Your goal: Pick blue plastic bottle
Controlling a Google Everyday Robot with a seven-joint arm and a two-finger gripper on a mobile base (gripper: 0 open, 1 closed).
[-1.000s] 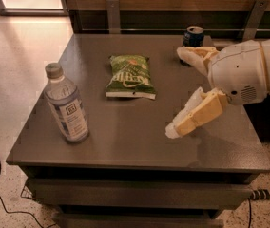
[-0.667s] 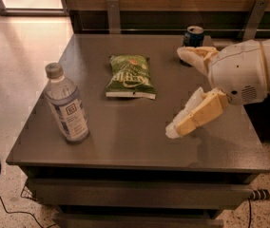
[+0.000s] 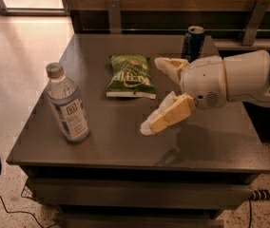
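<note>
Blue plastic bottle (one), one can, one bag; pincer agape over table.

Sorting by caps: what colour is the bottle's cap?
Pale grey cap, blue plastic bottle, camera view; gripper open to its right.

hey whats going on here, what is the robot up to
A one-armed robot is after the blue plastic bottle, which stands upright on the table near its front left corner, not yet touched. Its hand hovers open and empty over the right half, apart from the bottle. A green snack bag lies mid-table and a dark can stands at the back.
</note>
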